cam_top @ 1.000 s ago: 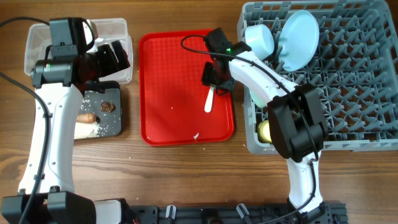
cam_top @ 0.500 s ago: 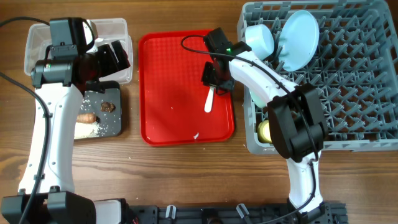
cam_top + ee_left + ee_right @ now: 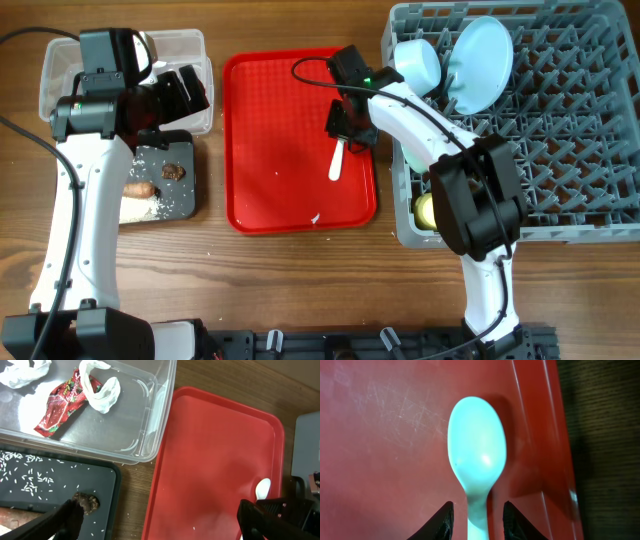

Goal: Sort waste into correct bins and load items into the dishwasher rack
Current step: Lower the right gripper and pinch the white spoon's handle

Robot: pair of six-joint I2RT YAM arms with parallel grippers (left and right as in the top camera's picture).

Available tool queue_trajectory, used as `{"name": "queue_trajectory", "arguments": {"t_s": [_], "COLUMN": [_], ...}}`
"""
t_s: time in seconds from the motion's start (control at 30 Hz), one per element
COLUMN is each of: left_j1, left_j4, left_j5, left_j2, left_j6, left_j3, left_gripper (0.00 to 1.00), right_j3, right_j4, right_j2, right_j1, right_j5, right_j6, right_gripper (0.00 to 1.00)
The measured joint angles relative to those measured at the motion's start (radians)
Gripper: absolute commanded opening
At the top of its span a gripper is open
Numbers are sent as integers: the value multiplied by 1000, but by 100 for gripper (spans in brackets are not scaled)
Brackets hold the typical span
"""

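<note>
Now, left gripper (image 3: pixel 157 520) wide open, right gripper (image 3: pixel 478 520) parted around white spoon (image 3: pixel 476 455), red wrapper (image 3: pixel 62 402) print unreadable.

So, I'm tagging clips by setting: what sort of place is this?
Probably a robot test bench staged as a dish-clearing station: a grey dishwasher rack, a red serving tray and a clear waste tub on a wooden table.
</note>
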Motion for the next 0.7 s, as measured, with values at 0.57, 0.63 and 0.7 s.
{"name": "queue_trajectory", "arguments": {"t_s": [0.57,0.63,0.7], "left_j1": [0,0,0], "left_j4": [0,0,0], "left_j5": [0,0,0], "left_j2": [0,0,0], "left_j6": [0,0,0], "left_j3": [0,0,0], "left_gripper": [100,100,100], "right_j3": [-48,-48,-48], "right_j4": [68,68,68], "right_j2": [0,0,0], "right_j1": [21,21,21], "right_j5": [8,12,16], "right_j6": [-9,-8,-3], "right_gripper": [28,25,22]}}
